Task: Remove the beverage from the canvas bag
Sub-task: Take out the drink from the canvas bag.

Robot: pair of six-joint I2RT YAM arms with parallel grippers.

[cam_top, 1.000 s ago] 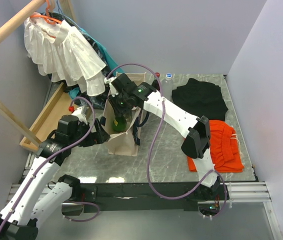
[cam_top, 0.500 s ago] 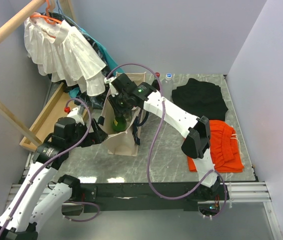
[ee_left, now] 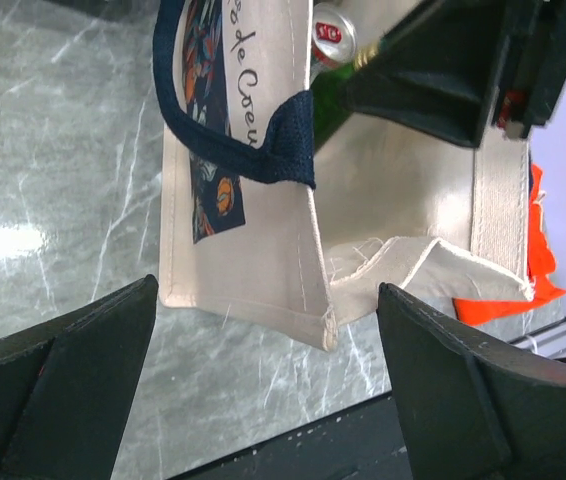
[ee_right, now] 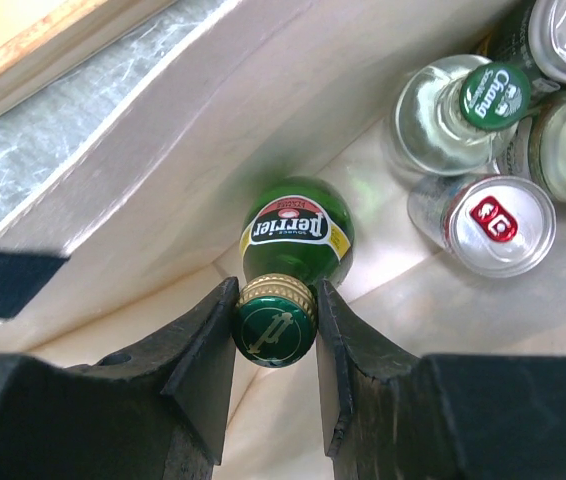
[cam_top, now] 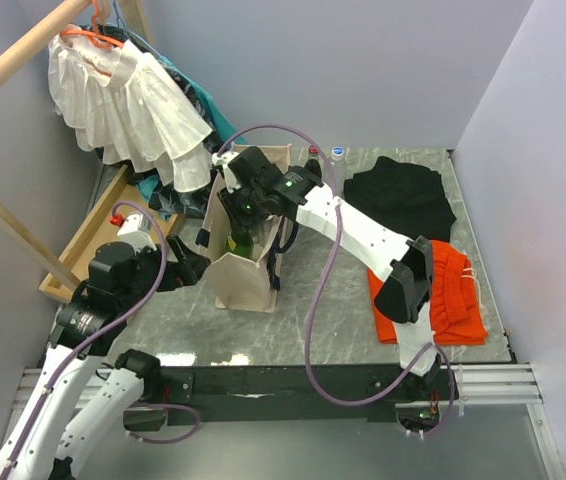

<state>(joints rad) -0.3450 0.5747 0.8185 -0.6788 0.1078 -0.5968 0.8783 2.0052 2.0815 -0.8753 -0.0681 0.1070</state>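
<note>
We hold our right gripper [ee_right: 275,305] pinched on the cap [ee_right: 274,334] of the green Perrier bottle [ee_right: 296,232], which stands upright in the canvas bag [ee_right: 153,190] directly beneath it.

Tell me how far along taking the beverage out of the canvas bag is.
Done: the right gripper is inside the cream canvas bag, shut on the cap of the green glass Perrier bottle. In hand: that grip; the bottle sits inside among other drinks. Left: lifting it clear. The left gripper is open beside the bag.
</note>
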